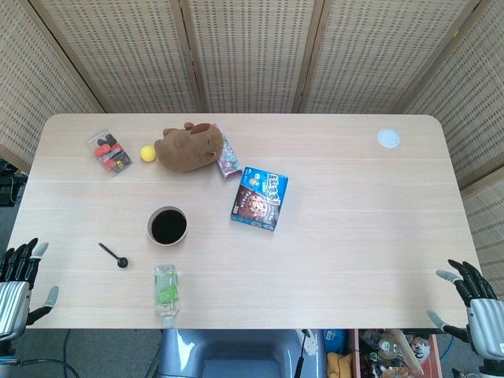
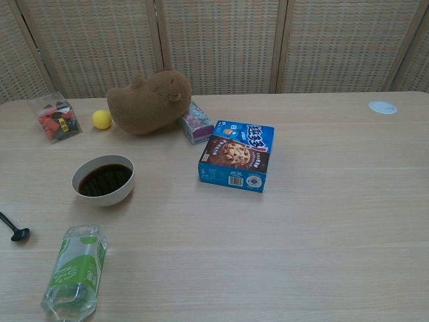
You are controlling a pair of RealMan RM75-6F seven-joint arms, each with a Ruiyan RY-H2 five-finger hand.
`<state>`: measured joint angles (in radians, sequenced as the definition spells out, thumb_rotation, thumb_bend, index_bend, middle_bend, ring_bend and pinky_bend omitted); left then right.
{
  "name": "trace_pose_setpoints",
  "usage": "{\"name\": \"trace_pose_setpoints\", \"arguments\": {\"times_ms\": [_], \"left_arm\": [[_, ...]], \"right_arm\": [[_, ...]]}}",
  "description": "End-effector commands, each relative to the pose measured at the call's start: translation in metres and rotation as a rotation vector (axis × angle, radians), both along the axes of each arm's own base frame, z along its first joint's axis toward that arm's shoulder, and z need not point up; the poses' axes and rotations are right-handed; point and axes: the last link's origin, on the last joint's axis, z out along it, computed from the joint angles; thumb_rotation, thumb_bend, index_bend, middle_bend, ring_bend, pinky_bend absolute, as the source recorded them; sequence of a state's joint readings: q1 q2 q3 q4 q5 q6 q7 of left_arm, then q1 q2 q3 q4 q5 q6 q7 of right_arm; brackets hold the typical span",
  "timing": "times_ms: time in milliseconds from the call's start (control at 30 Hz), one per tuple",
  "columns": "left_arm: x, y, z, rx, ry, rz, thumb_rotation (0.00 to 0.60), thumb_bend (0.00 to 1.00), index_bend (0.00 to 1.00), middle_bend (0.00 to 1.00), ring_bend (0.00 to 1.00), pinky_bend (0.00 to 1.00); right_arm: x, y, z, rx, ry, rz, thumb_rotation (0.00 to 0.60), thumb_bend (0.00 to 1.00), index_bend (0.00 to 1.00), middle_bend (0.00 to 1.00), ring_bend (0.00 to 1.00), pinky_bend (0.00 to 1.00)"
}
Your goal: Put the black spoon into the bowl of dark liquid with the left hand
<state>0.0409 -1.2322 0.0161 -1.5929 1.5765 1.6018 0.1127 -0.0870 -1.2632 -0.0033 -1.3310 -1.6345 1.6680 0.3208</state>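
Black spoon (image 1: 113, 256) lying on worktop (image 1: 354, 236) near bowl of dark liquid (image 1: 167, 225); left hand (image 1: 17, 279) and right hand (image 1: 476, 303) hovering off-edge, fingers spread, holding nothing.

blk spoon (image 1: 114, 255) | wht bowl (image 2: 104, 180), dark liquid | brn plush (image 1: 187, 146) | yel ball (image 1: 147, 153) | blue cookie box (image 2: 237, 155) | clr/grn bottle (image 2: 75, 269) | pale wood table (image 1: 354, 236) | wht disc (image 1: 388, 138)
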Motion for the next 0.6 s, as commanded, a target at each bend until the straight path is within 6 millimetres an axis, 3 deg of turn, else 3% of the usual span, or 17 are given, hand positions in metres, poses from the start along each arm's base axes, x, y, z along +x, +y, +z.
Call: {"name": "trace_pose_setpoints", "arguments": {"times_ms": [33, 400, 600], "left_arm": [[-0.001, 0.001, 0.001, 0.004, 0.004, 0.003, 0.6, 0.4, 0.0, 0.0, 0.0, 0.0], [-0.005, 0.008, -0.001, -0.025, 0.042, -0.003, 0.6, 0.4, 0.0, 0.0, 0.0, 0.0], [-0.005, 0.012, -0.003, -0.059, 0.081, -0.014, 0.6, 0.4, 0.0, 0.06, 0.0, 0.0]], "right_arm": [[-0.001, 0.0, 0.0, 0.002, 0.024, 0.002, 0.6, 0.3, 0.29, 0.23, 0.12, 0.21], [-0.007, 0.0, 0.002, 0.007, 0.129, -0.009, 0.6, 0.3, 0.29, 0.23, 0.11, 0.21], [-0.008, 0.001, 0.002, 0.005, 0.152, -0.019, 0.6, 0.3, 0.29, 0.23, 0.11, 0.21]]}}
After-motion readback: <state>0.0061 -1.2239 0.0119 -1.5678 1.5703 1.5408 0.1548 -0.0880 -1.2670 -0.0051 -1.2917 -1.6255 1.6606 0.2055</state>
